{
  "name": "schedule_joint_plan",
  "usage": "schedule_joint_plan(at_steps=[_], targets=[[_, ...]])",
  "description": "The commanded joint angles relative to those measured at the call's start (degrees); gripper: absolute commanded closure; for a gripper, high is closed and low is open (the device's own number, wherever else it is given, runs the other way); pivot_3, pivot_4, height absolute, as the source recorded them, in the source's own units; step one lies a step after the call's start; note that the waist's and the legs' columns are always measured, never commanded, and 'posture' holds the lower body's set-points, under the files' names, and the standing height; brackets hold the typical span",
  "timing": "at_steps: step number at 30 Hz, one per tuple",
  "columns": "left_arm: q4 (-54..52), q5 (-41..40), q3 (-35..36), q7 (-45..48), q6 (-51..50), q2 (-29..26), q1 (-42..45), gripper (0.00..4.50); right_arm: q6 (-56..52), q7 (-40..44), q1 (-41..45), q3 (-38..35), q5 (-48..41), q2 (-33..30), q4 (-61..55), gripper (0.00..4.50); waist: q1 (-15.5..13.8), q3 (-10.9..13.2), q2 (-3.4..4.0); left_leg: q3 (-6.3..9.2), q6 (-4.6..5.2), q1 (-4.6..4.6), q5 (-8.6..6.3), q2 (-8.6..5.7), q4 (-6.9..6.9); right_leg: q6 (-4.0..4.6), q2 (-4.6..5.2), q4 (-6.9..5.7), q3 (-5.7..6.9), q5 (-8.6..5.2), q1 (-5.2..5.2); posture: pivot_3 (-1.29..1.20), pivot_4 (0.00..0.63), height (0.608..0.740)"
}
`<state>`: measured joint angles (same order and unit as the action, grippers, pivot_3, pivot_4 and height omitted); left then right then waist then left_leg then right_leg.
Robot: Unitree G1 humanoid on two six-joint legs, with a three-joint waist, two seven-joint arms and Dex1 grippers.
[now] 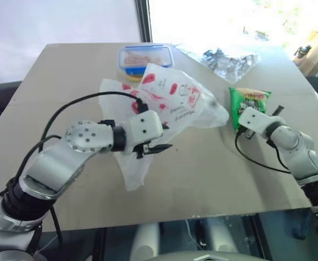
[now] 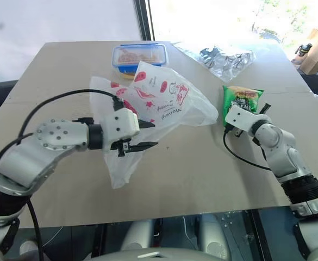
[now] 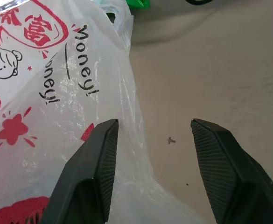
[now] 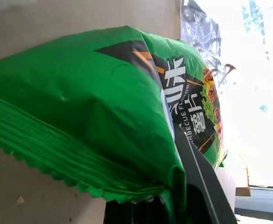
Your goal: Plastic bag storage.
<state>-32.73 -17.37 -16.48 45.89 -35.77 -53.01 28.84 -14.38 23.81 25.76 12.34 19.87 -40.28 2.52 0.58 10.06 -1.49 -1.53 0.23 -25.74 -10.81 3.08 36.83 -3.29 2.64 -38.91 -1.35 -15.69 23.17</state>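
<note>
Plastic bag lies mid-counter, black print reading "money!". Left tool hovers over its edge, fingers spread, empty. Right tool clamped on green snack packet marked "BARBECUE FLAVOR".

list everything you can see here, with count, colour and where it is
table: one, beige, under everything
plastic bag: one, translucent white with red prints, middle of the table
lunchbox: one, clear with a blue rim, far side behind the bag
wrapper: one, shiny clear-silver, far right of the table
snack packet: one, green, right of the bag
cardboard box: one, brown, beyond the table's far right corner
left end effector: one, black fingers, open beside the bag
right end effector: one, shut on the snack packet
</note>
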Motion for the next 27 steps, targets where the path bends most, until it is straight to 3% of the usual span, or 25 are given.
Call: schedule_joint_plan(at_steps=[1,7,12,15,17,23,27], targets=[[1.1,6.3,-2.0,-1.8,2.7,1.7,0.9,0.21,-1.4,0.8,-0.6,-2.5,0.2,-0.2,-3.6,4.5,0.0,0.0,0.0,0.0,0.01,0.0,0.0,0.0,0.0,0.0,0.0,0.0,0.01,0.0,0.0,0.0,0.15,0.74],[7.4,21.9,-7.4,-5.5,10.8,3.4,2.2,0.07,-3.9,1.6,-1.3,-3.3,0.5,-0.3,-6.6,4.5,0.0,0.0,0.0,0.0,0.02,0.01,-0.01,0.0,0.01,0.0,-0.01,-0.01,0.01,0.0,0.0,0.0,0.15,0.74],[15.0,30.2,-9.3,-9.7,16.6,8.8,3.2,0.07,-4.8,1.8,-2.0,-3.7,1.0,-0.2,-7.9,4.5,-0.1,0.0,0.0,0.0,0.03,-0.02,-0.02,0.0,0.04,-0.01,-0.01,-0.01,0.01,0.0,0.0,0.0,0.15,0.74],[17.2,30.8,-6.8,-10.7,19.3,11.0,2.6,1.19,-5.0,1.5,-2.7,-4.1,1.4,-0.4,-8.5,4.5,-0.1,0.0,0.01,0.01,0.04,-0.02,-0.02,0.0,0.04,-0.01,-0.01,0.0,0.02,0.0,0.0,0.0,0.15,0.74],[17.6,29.6,-3.8,-11.7,19.5,12.9,2.8,2.18,-5.0,1.0,-3.1,-4.5,1.6,-0.4,-9.1,4.5,-0.1,0.0,0.01,0.01,0.04,-0.03,-0.02,0.0,0.04,-0.01,-0.01,-0.01,0.02,0.0,0.0,0.0,0.15,0.74],[17.2,13.8,12.5,-9.9,4.0,20.8,8.6,4.46,-3.4,0.9,-5.7,-10.3,-1.2,-1.3,-15.4,4.5,-0.1,0.0,0.01,0.17,0.04,-0.14,-0.02,0.0,0.15,-0.01,-0.01,-0.05,0.18,0.0,0.0,0.0,0.15,0.74],[19.6,4.9,20.5,-9.9,-7.9,23.5,15.5,4.46,-3.4,5.2,-10.5,-18.7,-5.5,-4.4,-24.3,4.5,-0.3,0.0,0.01,0.24,0.05,-0.14,-0.03,-0.01,0.32,-0.03,0.01,-0.04,0.25,0.01,-0.13,0.0,0.15,0.74]])
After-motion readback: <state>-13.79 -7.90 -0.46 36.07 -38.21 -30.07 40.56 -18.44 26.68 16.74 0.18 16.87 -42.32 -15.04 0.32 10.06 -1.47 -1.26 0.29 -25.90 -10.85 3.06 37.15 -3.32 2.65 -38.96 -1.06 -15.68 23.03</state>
